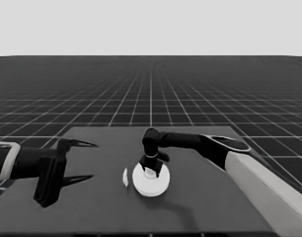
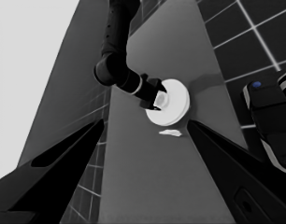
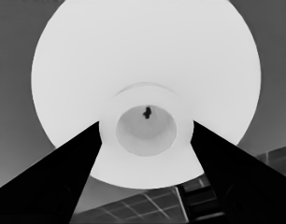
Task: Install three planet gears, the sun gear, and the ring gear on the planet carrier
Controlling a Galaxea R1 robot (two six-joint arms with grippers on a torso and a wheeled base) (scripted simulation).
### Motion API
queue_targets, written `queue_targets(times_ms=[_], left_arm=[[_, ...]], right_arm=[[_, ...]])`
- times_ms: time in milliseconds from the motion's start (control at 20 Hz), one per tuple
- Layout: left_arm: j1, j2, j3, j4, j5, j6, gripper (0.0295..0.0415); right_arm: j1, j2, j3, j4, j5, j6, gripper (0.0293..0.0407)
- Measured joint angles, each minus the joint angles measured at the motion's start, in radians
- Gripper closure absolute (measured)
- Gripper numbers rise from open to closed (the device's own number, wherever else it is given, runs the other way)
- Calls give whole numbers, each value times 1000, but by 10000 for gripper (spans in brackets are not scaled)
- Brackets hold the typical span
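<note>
Last step in hand: right gripper (image 1: 150,166) fingers pinching the hub of the larger round part (image 1: 151,180) mid-bench, held tilted just above the surface. Next: lower it, release and lift straight. Left gripper (image 1: 84,160) parked, fingers spread.

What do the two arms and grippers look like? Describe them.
Both arms are black near the gripper and pale grey farther back, with a pale band at the joint. The left gripper and right gripper each carry two long, pointed black fingers. No cables or markings show.
</note>
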Motion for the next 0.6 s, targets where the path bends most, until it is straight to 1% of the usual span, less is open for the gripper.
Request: queue_targets(times_ms=[100,150,200,300,600], left_arm=[[0,0,0,0,0,0,326],[0,0,0,0,0,0,326],[0,0,0,0,0,0,326],[0,0,0,0,0,0,326],[0,0,0,0,0,0,326]], right_arm=[[0,0,0,0,0,17,351],[-1,0,0,0,0,23,327],[-1,0,0,0,0,26,319],[-1,0,0,0,0,29,316],[-1,0,0,0,0,30,315]])
